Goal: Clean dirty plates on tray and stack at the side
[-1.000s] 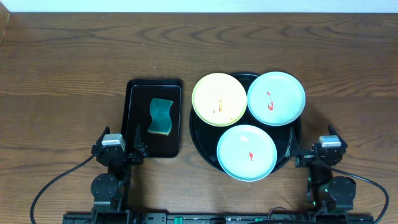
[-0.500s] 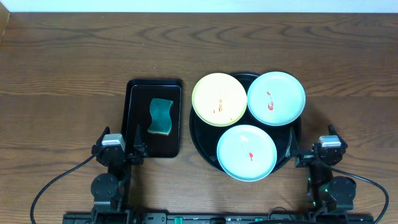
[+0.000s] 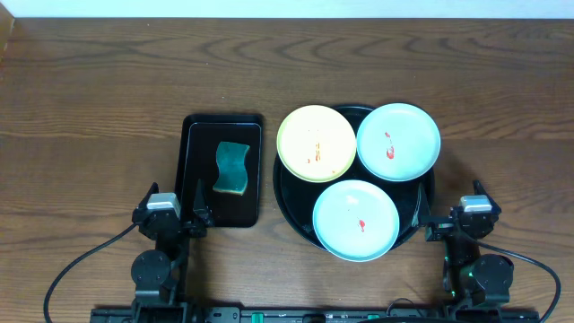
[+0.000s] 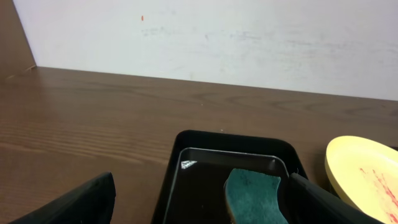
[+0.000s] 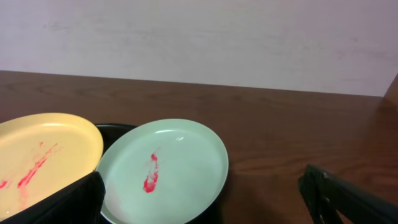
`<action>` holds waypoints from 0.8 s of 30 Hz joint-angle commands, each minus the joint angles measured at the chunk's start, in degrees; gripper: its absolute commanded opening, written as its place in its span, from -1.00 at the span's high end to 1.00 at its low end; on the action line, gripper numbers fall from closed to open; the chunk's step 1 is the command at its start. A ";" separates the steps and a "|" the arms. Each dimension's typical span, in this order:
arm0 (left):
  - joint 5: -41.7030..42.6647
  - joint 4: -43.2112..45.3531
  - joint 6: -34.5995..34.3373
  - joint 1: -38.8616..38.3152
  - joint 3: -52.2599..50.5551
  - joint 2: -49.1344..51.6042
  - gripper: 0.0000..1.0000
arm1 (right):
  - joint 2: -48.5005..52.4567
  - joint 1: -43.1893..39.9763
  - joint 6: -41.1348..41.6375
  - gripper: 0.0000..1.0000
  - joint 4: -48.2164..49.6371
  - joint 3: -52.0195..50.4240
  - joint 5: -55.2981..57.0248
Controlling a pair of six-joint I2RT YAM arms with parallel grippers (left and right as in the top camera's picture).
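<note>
Three plates lie on the round black tray [image 3: 291, 199]. The pale yellow plate [image 3: 316, 144] at the tray's back left has orange-red smears. A mint-blue plate [image 3: 398, 142] at the back right has a red smear. Another mint-blue plate [image 3: 355, 220] at the front has a small red spot. My left gripper [image 3: 172, 222] sits open at the table's front, just before the rectangular tray. My right gripper [image 3: 453, 224] sits open at the front right, beside the round tray. The right wrist view shows the yellow plate [image 5: 37, 155] and a mint plate [image 5: 165, 171].
A smaller rectangular black tray [image 3: 199, 161] left of the round tray holds a teal sponge [image 3: 232, 168]; the sponge also shows in the left wrist view [image 4: 255, 196]. A white wall runs behind the wooden table [image 3: 108, 99].
</note>
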 commanded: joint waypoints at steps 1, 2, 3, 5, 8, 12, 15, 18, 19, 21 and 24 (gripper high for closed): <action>-0.76 -2.86 0.55 0.20 -0.55 0.07 -0.74 | 0.04 0.13 -0.48 -0.99 -0.24 -0.07 -0.04; -0.76 -2.86 0.55 0.20 -0.55 0.07 -0.74 | 0.04 0.13 -0.48 -0.98 -0.24 -0.07 -0.04; -0.74 -2.86 0.55 0.20 -0.55 0.07 -0.74 | 0.04 0.13 -0.48 -0.99 -0.24 -0.07 -0.02; -0.76 -2.86 0.55 0.20 -0.55 0.07 -0.74 | 0.04 0.13 -0.48 -0.99 -0.26 -0.07 -0.02; -0.76 -2.86 0.55 0.20 -0.55 0.07 -0.74 | 0.04 0.13 -0.48 -0.99 -0.26 -0.07 -0.04; -0.76 -2.86 0.55 0.20 -0.55 0.07 -0.74 | 0.04 0.13 -0.50 -0.98 -0.24 -0.07 0.07; -0.76 -2.64 0.55 0.20 -0.55 0.07 -0.74 | 0.04 0.13 -0.50 -0.98 0.09 -0.04 0.15; -0.94 -2.91 0.57 0.20 -0.55 0.07 -0.74 | 0.04 0.13 -0.52 -0.99 0.39 -0.04 0.28; -0.94 -2.93 0.57 0.20 -0.55 0.07 -0.74 | 0.04 0.13 -0.52 -0.98 0.79 -0.04 0.42; -0.94 -2.93 0.57 0.20 -0.55 0.07 -0.74 | 0.04 0.13 -0.48 -0.99 1.46 -0.04 0.26; -0.28 -2.82 -0.92 0.20 -0.55 0.07 -0.74 | 0.04 0.13 -0.44 -0.98 1.66 -0.04 0.31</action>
